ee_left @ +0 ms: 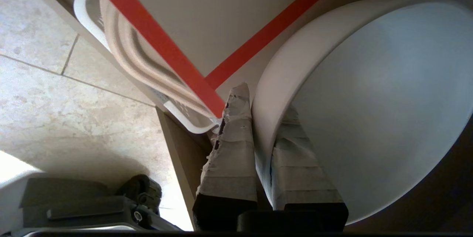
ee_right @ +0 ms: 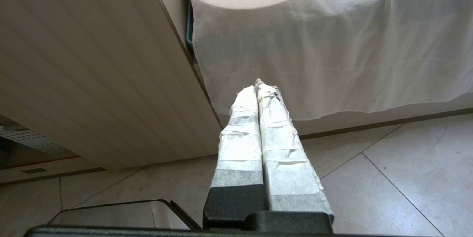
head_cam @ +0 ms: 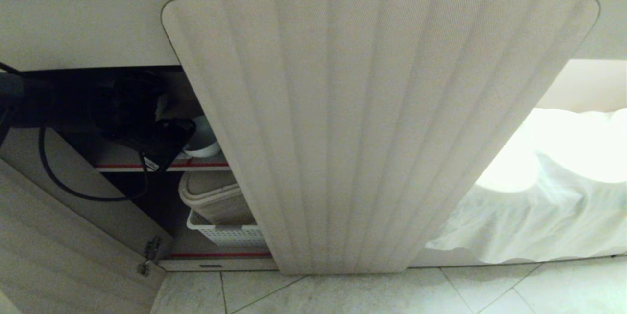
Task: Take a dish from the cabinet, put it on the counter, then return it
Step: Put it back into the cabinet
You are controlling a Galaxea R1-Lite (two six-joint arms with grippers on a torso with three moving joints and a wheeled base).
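Left gripper (ee_left: 264,118) fingers pinching the dish (ee_left: 369,100) rim inside the cabinet (head_cam: 372,128); right gripper (ee_right: 258,91) fingers pressed together, empty

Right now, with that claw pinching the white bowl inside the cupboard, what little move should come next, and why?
Probably a slight lift, then a pull straight out. The left gripper is shut on the bowl's rim, one finger inside and one outside, and the bowl sits over the red-edged shelf, close beside the open door.

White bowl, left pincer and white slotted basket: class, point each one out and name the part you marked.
white bowl (ee_left: 380,92): left wrist view, inner wall.
left pincer (ee_left: 263,100): left wrist view, fingertips gripping the bowl's rim.
white slotted basket (head_cam: 230,234): head view, perforated front wall.
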